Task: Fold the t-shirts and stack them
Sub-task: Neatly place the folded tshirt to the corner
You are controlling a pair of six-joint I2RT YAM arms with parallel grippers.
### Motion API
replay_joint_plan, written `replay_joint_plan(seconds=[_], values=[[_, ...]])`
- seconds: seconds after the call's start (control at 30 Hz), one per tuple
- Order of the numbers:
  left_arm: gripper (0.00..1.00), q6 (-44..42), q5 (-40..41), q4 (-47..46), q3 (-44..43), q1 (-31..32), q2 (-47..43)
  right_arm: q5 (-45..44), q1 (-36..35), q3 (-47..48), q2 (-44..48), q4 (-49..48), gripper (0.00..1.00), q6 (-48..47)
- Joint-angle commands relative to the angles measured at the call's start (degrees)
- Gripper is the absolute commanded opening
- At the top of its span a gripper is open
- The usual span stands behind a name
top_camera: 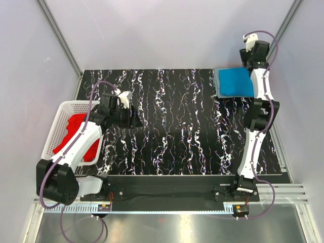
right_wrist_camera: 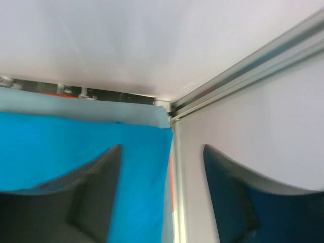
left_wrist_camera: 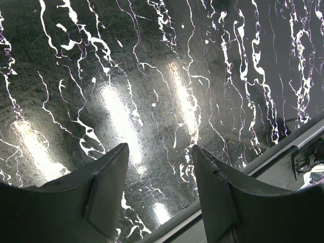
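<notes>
A folded bright blue t-shirt (top_camera: pixel 234 81) lies on a folded grey-blue t-shirt (top_camera: pixel 217 77) at the table's far right corner. In the right wrist view the blue shirt (right_wrist_camera: pixel 61 147) fills the left, with the grey-blue edge (right_wrist_camera: pixel 101 109) behind it. My right gripper (top_camera: pixel 249 52) (right_wrist_camera: pixel 162 157) is open and empty, raised over the stack's far right corner. Red t-shirts (top_camera: pixel 76 134) lie crumpled in the white basket (top_camera: pixel 55 126) at the left. My left gripper (top_camera: pixel 132 119) (left_wrist_camera: pixel 159 152) is open and empty, well above the bare black marbled table (left_wrist_camera: pixel 152 76), right of the basket.
The enclosure's white walls and metal corner post (right_wrist_camera: pixel 243 71) stand close behind the right gripper. The table's near edge and metal rail (left_wrist_camera: pixel 283 152) show in the left wrist view.
</notes>
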State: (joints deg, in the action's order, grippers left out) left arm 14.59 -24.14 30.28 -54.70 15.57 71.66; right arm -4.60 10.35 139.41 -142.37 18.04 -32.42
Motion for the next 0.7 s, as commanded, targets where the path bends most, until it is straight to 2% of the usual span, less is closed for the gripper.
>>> replay_joint_plan(seconds=[0.0, 0.07, 0.1, 0.17, 0.23, 0.5, 0.67], values=[[0.59, -0.3, 0.1, -2.1, -0.9, 0.2, -3.2, 1.8, -0.9, -3.4, 10.3, 1.6, 0.62, 11.9], [0.59, -0.4, 0.8, -2.1, -1.0, 0.2, -4.0, 4.4, -0.9, -8.0, 13.9, 3.8, 0.46, 16.9], [0.59, -0.4, 0.9, -2.1, -1.0, 0.2, -4.6, 7.7, -1.0, -9.8, 16.3, 4.8, 0.33, 18.3], [0.59, -0.5, 1.0, -2.2, -1.1, 0.2, -5.0, 9.4, -0.9, -14.2, 17.8, 5.1, 0.27, 20.9], [0.6, -0.2, 0.9, -2.3, -1.2, 0.2, -5.6, 10.1, -0.3, -16.3, 17.7, 4.8, 0.23, 21.8], [0.6, -0.2, 1.2, -1.9, -1.6, 0.2, -5.1, 13.9, 4.1, -10.1, 7.0, 3.3, 0.11, 26.3], [0.6, -0.5, 2.5, -1.4, -2.0, 0.1, -3.5, 14.5, 6.7, 1.9, -4.6, 3.5, 0.09, 27.1]])
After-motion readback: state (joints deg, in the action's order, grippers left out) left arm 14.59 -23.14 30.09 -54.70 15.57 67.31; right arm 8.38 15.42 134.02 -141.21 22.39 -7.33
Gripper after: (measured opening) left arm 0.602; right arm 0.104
